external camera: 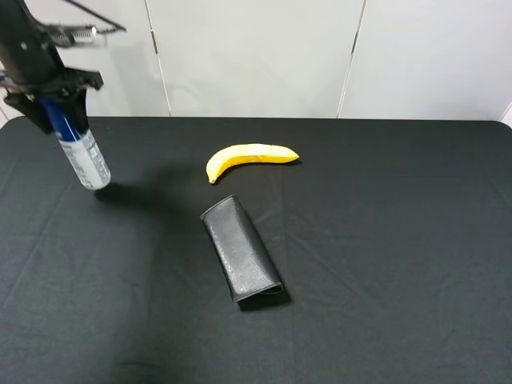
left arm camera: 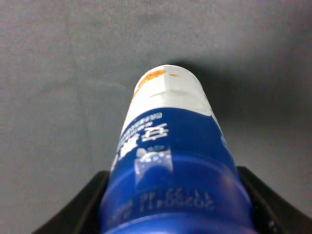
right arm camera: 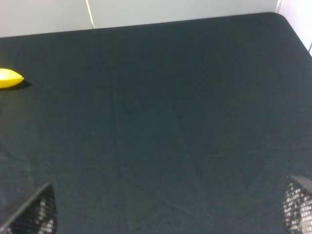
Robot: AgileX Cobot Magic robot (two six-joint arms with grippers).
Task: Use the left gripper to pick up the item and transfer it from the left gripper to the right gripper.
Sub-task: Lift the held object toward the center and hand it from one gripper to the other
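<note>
The item [external camera: 85, 158] is a slim bottle with a blue upper body and a white printed lower body. It hangs tilted at the far left, white end down, and its shadow lies on the black cloth beside it. My left gripper [external camera: 54, 108] is shut on its blue end. In the left wrist view the bottle [left arm camera: 168, 131] fills the lower middle of the frame, with a black finger [left arm camera: 80, 207] pressed against each side. My right gripper [right arm camera: 165, 214] is open, its two fingertips far apart over bare cloth with nothing between them. It is out of the exterior view.
A yellow banana [external camera: 250, 157] lies near the back middle of the table, and its tip [right arm camera: 9, 78] shows in the right wrist view. A black textured folded case [external camera: 240, 250] lies in the centre. The black cloth [external camera: 384, 240] ends at white wall panels behind.
</note>
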